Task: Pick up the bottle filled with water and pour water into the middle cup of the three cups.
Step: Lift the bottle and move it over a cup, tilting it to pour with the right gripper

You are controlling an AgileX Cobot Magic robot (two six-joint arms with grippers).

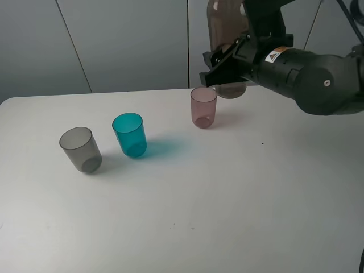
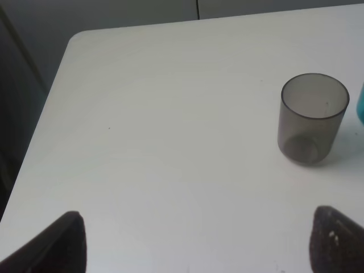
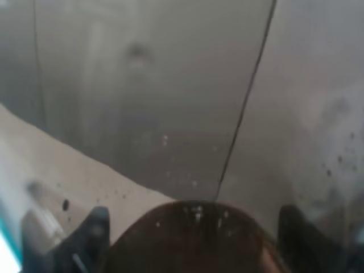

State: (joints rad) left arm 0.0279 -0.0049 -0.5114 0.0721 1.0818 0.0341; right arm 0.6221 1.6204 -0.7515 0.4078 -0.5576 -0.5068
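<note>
1. Table (image 1: 239,216): white top that carries all the cups.
2. Right arm (image 1: 318,79): reaches in from the right side of the high view, towards the back edge of the table.
3. The bottle (image 1: 223,25): smoky plastic and roughly upright. The right gripper (image 1: 219,67) is clamped on its body. It sits at the back of the table, just behind the pinkish cup (image 1: 203,107). I cannot tell whether its base rests on the table or hangs clear. Its top runs out of frame.
   - Handling, by judgement: the thin wall will likely give under a hard squeeze. The water adds weight low down and will slosh when tipped. The smooth side may slip.
   - Best hold is around the mid-body, firm but not crushing, which is about where it is held now.
4. The middle cup (image 1: 129,134): teal, standing between the grey cup (image 1: 79,148) and the pinkish cup, well apart from the bottle. It looks light and easy to knock over.
5. Left gripper (image 2: 199,244): jaws apart with nothing between them. It hovers over bare table near the grey cup.
</note>
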